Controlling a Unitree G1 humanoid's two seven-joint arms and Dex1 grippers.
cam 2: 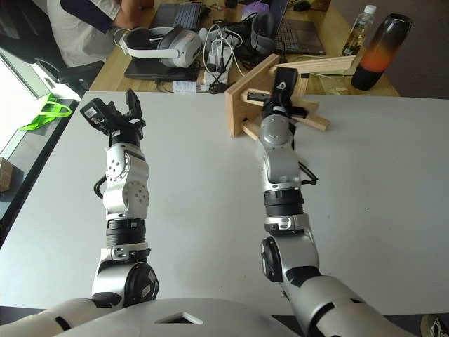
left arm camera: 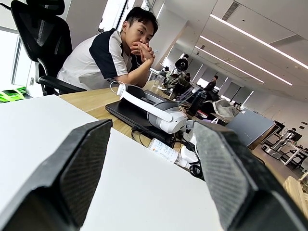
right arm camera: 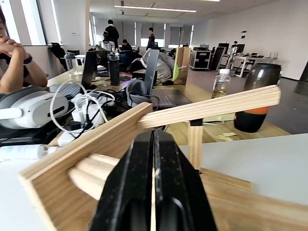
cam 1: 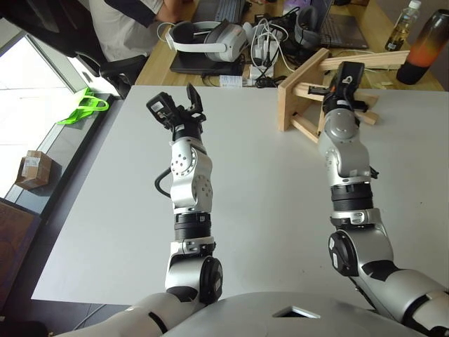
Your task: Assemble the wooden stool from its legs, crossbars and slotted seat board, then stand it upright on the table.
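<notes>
stool (cam 1: 306, 90): on its side at the far edge of the tabletop (cam 1: 245, 210), right of middle; not upright.
seat board (cam 2: 235, 105): stands on edge, with the legs (cam 1: 372, 60) running off to the right and a crossbar (right arm camera: 195, 144) between two of them.
handling: likely stiff, light bare wood. It is smooth enough to slip in narrow pads, and push-fit joints may pull loose if it is lifted by one leg.
where to hold: a leg close to the seat board, or the board's thick edge.
right pincer (right arm camera: 153, 139): fingers pressed together, in among the legs beside the seat board. A pale sliver shows between them, and I cannot tell if it is wood being pinched.
left pincer (cam 1: 179, 100): spread, holding nothing, raised over the tabletop well apart from the stool.
hidden: the right arm covers the lower legs. The seat's slots and the fit of the joints cannot be made out.
</notes>
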